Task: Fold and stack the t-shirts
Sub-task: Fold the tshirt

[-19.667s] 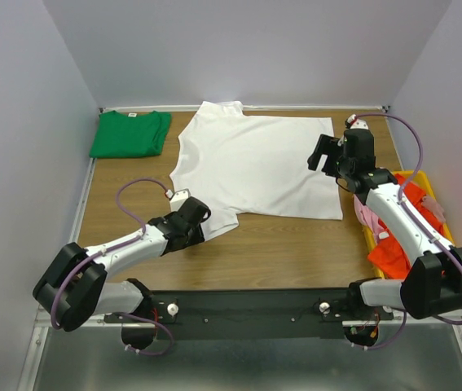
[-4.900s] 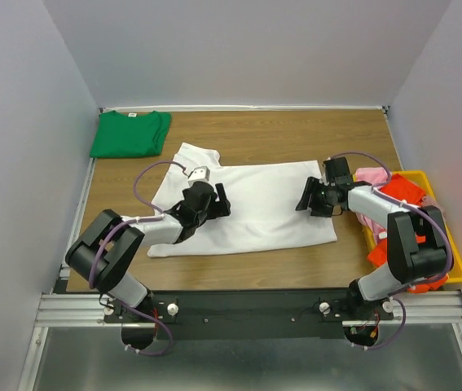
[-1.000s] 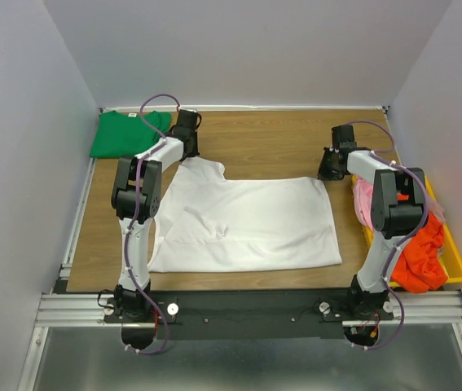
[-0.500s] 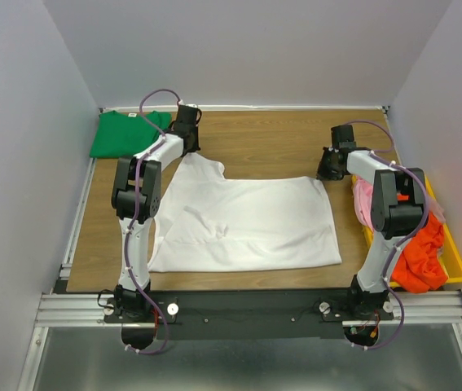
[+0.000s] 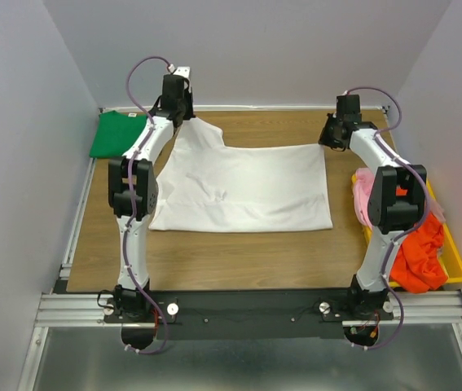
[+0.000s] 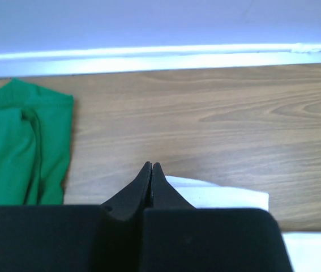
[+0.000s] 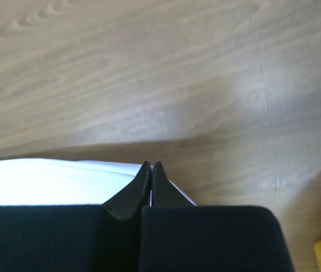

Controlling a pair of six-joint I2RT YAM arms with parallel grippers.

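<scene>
From above, L gripper [image 5: 187, 119] & R gripper [image 5: 329, 140] pinch the far corners of the white tee [image 5: 247, 187] mid-table, L wrist cam shows jaws together on a thin cloth edge, R wrist cam ditto, so uneven pulling prob slips a corner free.

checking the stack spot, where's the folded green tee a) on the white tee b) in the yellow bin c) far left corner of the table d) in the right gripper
c: the green tee lies folded in the table's far left corner, apart from the white tee.
</scene>
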